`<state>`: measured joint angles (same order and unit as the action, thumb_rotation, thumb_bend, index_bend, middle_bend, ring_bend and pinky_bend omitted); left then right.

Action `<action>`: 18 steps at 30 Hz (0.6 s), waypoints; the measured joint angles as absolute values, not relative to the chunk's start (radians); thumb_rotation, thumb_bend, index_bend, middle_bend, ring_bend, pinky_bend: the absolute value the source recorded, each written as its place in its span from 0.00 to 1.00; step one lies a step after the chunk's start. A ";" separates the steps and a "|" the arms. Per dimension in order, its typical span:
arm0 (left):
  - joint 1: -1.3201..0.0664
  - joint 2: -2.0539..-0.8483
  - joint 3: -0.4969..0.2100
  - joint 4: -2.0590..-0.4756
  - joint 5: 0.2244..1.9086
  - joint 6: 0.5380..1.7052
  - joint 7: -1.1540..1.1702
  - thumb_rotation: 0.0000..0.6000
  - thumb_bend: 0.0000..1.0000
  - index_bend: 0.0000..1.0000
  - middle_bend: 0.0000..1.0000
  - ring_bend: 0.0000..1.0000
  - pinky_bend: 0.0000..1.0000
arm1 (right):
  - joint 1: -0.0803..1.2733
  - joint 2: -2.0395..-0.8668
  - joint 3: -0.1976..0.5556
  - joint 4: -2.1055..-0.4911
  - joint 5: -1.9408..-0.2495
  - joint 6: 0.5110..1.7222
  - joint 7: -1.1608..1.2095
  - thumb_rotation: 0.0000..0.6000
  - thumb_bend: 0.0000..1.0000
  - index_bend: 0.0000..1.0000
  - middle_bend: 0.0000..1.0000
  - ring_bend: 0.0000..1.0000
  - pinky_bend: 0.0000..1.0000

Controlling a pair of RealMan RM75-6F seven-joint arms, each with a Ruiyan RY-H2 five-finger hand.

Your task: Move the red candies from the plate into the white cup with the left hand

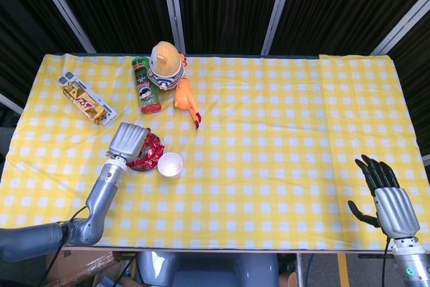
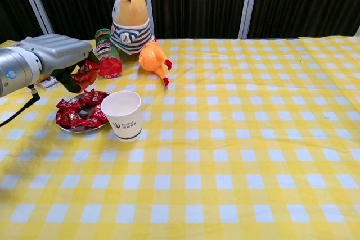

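1. Yellow-checked table [image 2: 236,155]: plate [image 2: 68,128] heaped with red candies [image 2: 79,115], white cup [image 2: 122,114] touching it.
2. Left hand [image 2: 59,54]: raised above plate, pinching one candy.
3. Right hand [image 1: 384,191]: idle, fingers spread, holding nothing.
4. Cup contents indiscernible; most candies remained.

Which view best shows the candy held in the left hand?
The chest view: the left hand is lifted above the plate, a red candy visible in its fingers. The head view shows the hand's back, largely hiding the candy.

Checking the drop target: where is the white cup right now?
In the chest view the white cup stands left of centre, just right of the candy plate.
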<state>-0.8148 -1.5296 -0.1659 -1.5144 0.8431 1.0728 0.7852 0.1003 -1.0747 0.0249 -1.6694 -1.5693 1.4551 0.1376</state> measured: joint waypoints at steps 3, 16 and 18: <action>-0.815 -1.495 -0.173 -1.586 0.856 1.086 0.785 1.00 0.54 0.59 0.71 0.74 0.84 | 0.100 -1.075 0.025 -1.670 -1.570 1.456 0.136 1.00 0.39 0.00 0.00 0.00 0.00; -0.840 -1.461 -0.137 -1.795 0.897 1.109 0.855 1.00 0.53 0.56 0.67 0.74 0.84 | 0.098 -1.075 0.027 -1.669 -1.570 1.463 0.140 1.00 0.38 0.00 0.00 0.00 0.00; -0.846 -1.475 -0.130 -1.797 0.893 1.110 0.866 1.00 0.53 0.55 0.66 0.74 0.84 | 0.098 -1.074 0.028 -1.670 -1.570 1.464 0.141 1.00 0.39 0.00 0.00 0.00 0.00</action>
<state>-0.8457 -1.4751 -0.1303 -1.7966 0.8931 1.1101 0.8665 0.0977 -1.0739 0.0280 -1.6698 -1.5696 1.4636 0.1412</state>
